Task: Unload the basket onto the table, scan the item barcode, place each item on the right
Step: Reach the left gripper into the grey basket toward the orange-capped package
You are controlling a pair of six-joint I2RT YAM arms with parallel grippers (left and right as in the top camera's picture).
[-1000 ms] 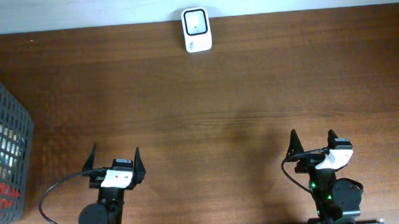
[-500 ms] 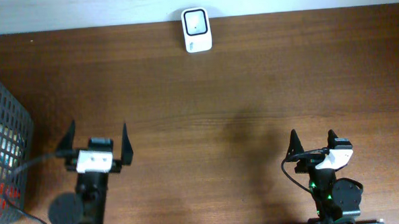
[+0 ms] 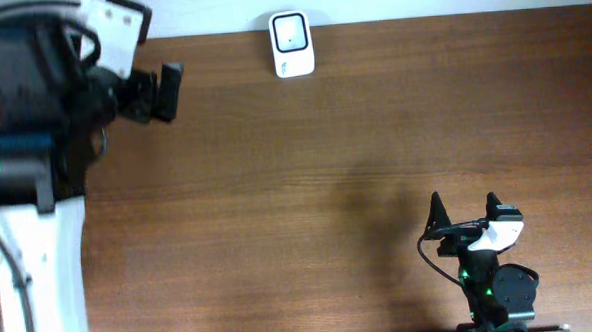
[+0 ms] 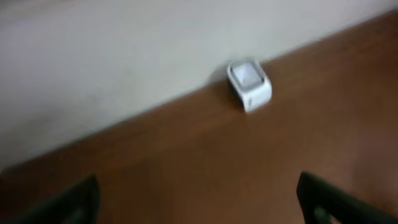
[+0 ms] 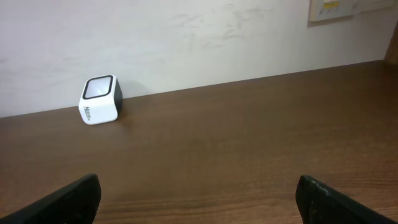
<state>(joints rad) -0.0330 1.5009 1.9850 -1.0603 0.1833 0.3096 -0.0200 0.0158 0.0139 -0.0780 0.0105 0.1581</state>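
Filling most of the space in front of me is a big brown wooden table [image 3: 306, 166], with a plain white wall [image 5: 186, 37] right behind its far edge. The left arm [image 3: 40, 257] is up high, close under the top camera, so it looks huge and hides the left side of the table. The right arm [image 3: 497, 292] sits low at the near edge on the right side, with a thin black wire [image 3: 427, 255] looping beside it. The left gripper [image 4: 199, 208] looks toward the far edge. Its two dark fingers [image 4: 74, 199] stand wide apart at the bottom corners of its own blurry picture, and only bare table shows between them. The right gripper [image 3: 465, 214] has its jaws spread wide too, and it holds nothing. The scanner [image 3: 292, 44] is a small white box with a dark-rimmed window on top. It stands on the table at the far edge, right by the wall, about in the middle of the table's width. It is well apart from both grippers. A white socket or switch plate is fixed on the wall, high up on the right.
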